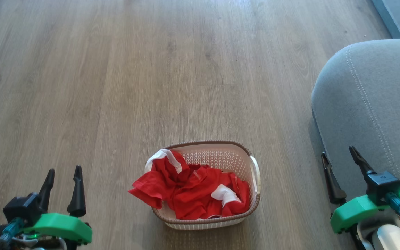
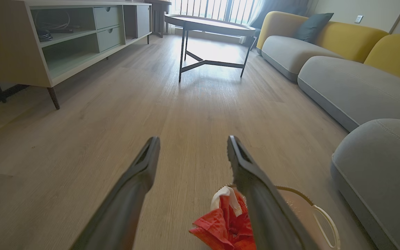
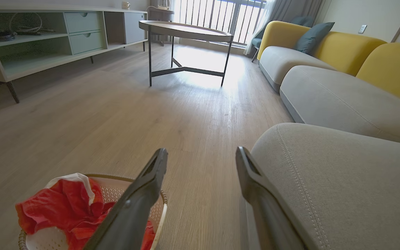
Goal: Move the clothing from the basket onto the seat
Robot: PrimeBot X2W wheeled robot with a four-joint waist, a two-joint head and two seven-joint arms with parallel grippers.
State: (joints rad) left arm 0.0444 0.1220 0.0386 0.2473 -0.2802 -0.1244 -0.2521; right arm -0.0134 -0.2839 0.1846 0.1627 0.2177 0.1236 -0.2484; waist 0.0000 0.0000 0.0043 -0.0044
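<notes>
Left gripper point(image 1: 64, 169) and right gripper point(image 1: 338, 151) both had fingers spread, empty; the clothing point(image 1: 189, 189) lay heaped in the basket point(image 1: 217, 152) between the two finger pairs, the seat point(image 1: 377, 104) just beside the right ones.

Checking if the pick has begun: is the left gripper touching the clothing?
Apart. The head view shows the open left gripper with a plain strip of floor between it and the clothing draped over the rim of the basket.
</notes>
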